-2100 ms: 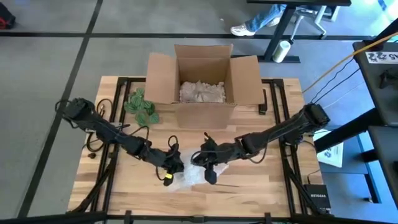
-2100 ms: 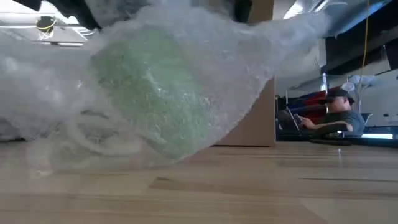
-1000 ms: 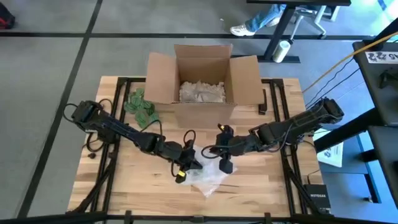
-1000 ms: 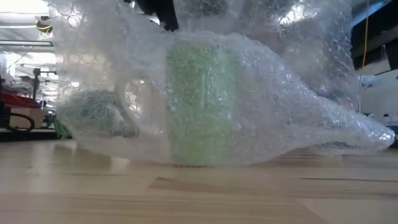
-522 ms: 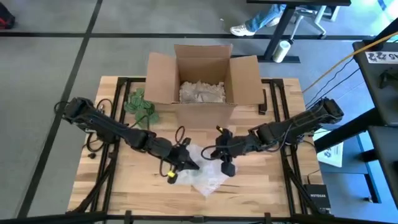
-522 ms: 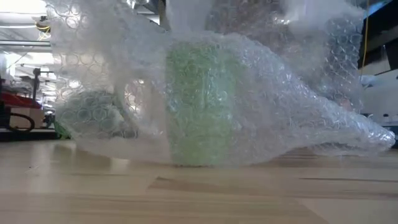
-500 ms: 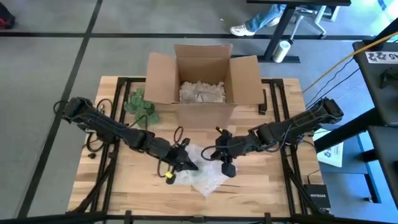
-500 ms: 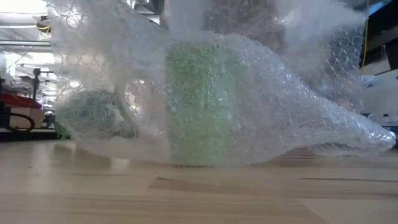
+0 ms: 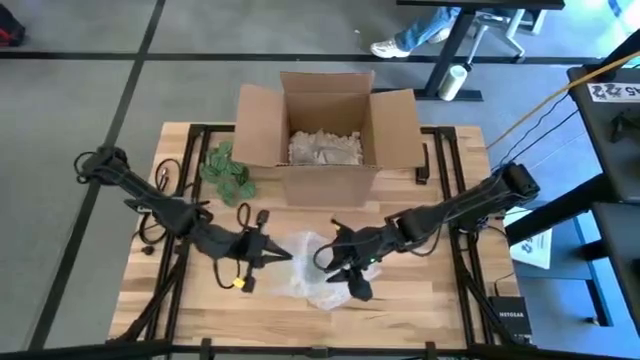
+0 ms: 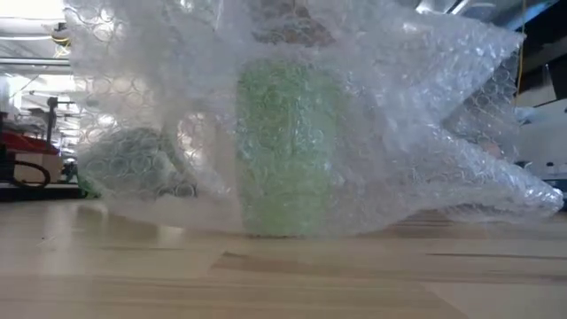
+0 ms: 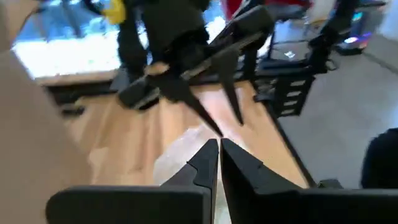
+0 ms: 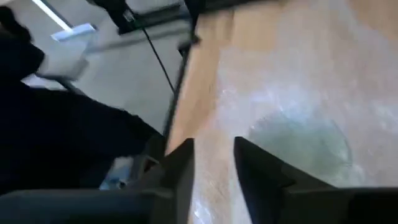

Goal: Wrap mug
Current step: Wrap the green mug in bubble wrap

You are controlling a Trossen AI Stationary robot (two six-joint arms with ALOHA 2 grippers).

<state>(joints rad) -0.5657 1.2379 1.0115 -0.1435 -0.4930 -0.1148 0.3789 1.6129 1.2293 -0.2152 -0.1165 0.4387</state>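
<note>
Tabletop; mug beneath right claw

Pale green mug, clear bubble wrap, brown cardboard box, light wood table

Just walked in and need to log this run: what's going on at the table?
Both arms are wrapping a green mug in bubble wrap. The mug stands upright on the wooden table, already draped in the wrap. The left gripper, fingers shut, is at the wrap's left edge; the right gripper is over its right side. An open cardboard box sits behind.
</note>
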